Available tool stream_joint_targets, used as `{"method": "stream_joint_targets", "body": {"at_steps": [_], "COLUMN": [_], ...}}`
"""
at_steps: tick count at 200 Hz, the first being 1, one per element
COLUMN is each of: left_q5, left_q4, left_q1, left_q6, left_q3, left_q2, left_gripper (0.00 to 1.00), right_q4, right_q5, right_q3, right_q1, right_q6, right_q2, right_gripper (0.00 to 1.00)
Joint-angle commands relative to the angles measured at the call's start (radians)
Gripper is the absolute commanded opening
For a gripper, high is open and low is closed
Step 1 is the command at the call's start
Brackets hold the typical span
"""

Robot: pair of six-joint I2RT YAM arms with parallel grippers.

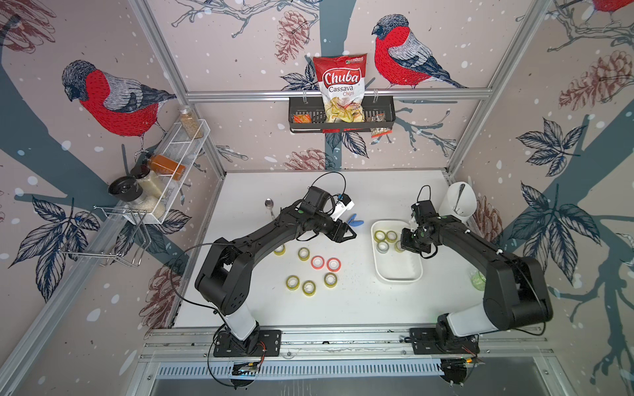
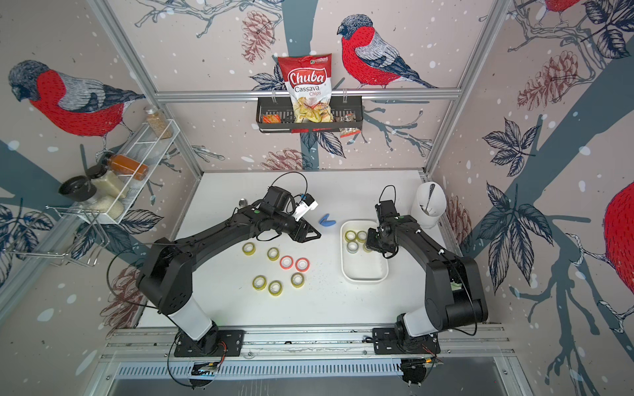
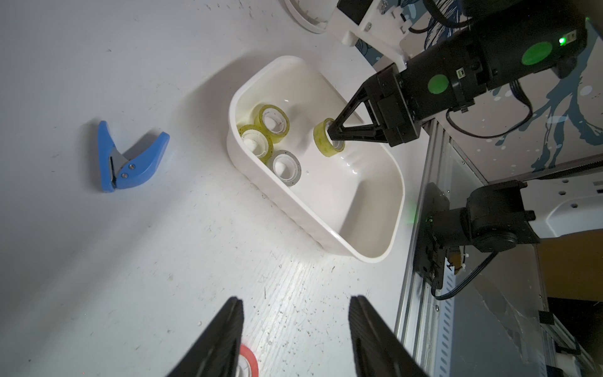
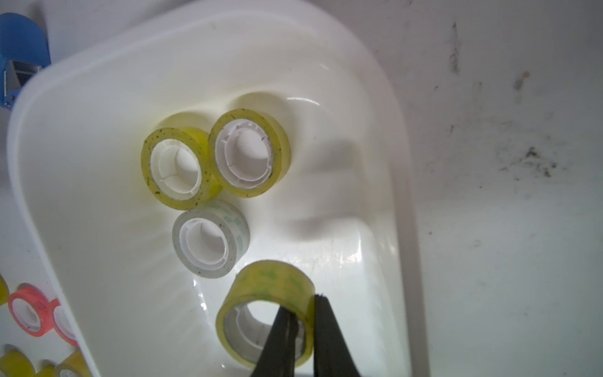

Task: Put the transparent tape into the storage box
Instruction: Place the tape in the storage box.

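The storage box (image 1: pixel 398 279) is a shallow white tub at the table's right, seen in both top views (image 2: pixel 365 278). Three transparent tape rolls lie in its far end: two yellowish (image 4: pixel 176 166) (image 4: pixel 248 153) and one clear-grey (image 4: pixel 210 238). My right gripper (image 4: pixel 301 313) hangs inside the box, shut on a fourth yellowish tape roll (image 4: pixel 270 280). One finger is through the core and the other is outside the wall. Several more yellowish rolls (image 1: pixel 303 253) lie on the table left of the box. My left gripper (image 3: pixel 295 303) hovers open and empty between those rolls and the box.
Two orange-red tape rolls (image 1: pixel 317 262) lie among the yellowish ones. A blue hole punch (image 1: pixel 356 220) sits just left of the box's far end. A spoon (image 1: pixel 269 204) lies behind the left arm. A tall white cup (image 1: pixel 458 199) stands at the back right.
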Motion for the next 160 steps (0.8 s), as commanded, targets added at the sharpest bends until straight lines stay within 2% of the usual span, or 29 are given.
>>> {"method": "stream_joint_targets", "body": {"at_steps": [1, 139, 160], "left_q5": [-0.001, -0.025, -0.027], "left_q4": [0.014, 0.018, 0.019], "left_q1": [-0.003, -0.002, -0.002], "left_q6": [0.026, 0.016, 0.014], "left_q3": [-0.012, -0.016, -0.017], "left_q2": [-0.015, -0.021, -0.024], "left_gripper": [0.57, 0.57, 0.57], "right_q4": [0.03, 0.073, 0.068], "right_q5": [0.025, 0.034, 0.029], "right_q3": [0.009, 0.063, 0.076], "right_q1": [0.002, 0.043, 0.054], "right_q6": [0.017, 0.034, 0.03], "right_q2": [0.032, 0.178, 0.178], "right_gripper": [0.14, 0.17, 0.21]}}
